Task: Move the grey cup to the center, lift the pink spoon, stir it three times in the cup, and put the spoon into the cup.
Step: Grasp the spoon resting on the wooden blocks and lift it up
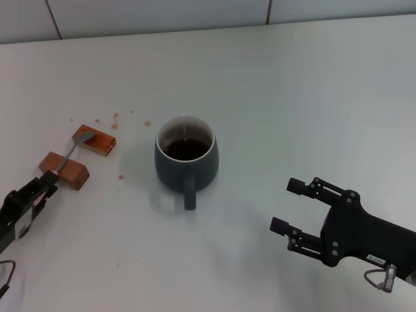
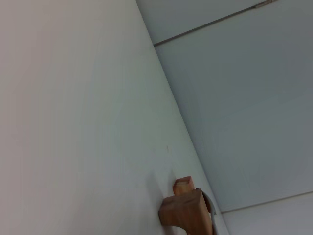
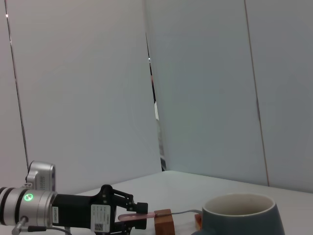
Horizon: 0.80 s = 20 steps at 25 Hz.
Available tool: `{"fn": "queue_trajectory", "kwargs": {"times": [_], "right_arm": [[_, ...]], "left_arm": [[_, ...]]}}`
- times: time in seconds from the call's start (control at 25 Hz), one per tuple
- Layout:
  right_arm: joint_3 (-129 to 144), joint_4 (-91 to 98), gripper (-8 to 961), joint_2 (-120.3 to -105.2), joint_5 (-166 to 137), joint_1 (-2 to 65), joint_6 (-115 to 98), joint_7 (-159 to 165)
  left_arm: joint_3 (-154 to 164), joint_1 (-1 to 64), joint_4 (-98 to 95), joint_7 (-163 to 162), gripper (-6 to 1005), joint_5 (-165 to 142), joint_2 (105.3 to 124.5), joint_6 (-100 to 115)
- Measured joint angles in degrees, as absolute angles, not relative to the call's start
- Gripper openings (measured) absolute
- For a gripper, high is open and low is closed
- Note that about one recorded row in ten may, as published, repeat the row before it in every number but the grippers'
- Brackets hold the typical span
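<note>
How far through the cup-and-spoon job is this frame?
The grey cup stands mid-table with dark liquid inside, so centering looks done. The right gripper sits open and apart from it. In hand: the left gripper is at the handle end of the pink spoon, which still rests across two brown blocks. Lifting, three stirs and leaving the spoon in the cup remain.

White worktop (image 1: 273, 97) w/ small brown spots near its left edge. Pale panel wall (image 1: 162, 13) behind far edge.
</note>
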<state>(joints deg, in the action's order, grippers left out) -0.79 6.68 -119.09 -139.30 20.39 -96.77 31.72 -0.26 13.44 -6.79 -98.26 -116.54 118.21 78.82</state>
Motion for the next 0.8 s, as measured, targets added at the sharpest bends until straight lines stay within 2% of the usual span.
{"fn": "queue_trajectory", "kwargs": {"times": [0.8], "right_arm": [[-0.8, 7.0, 757, -119.09, -139.3, 20.5, -97.3, 31.7]], "left_arm": [[-0.2, 13.7, -5.7, -98.0, 211, -116.6, 118.32, 78.7]]}}
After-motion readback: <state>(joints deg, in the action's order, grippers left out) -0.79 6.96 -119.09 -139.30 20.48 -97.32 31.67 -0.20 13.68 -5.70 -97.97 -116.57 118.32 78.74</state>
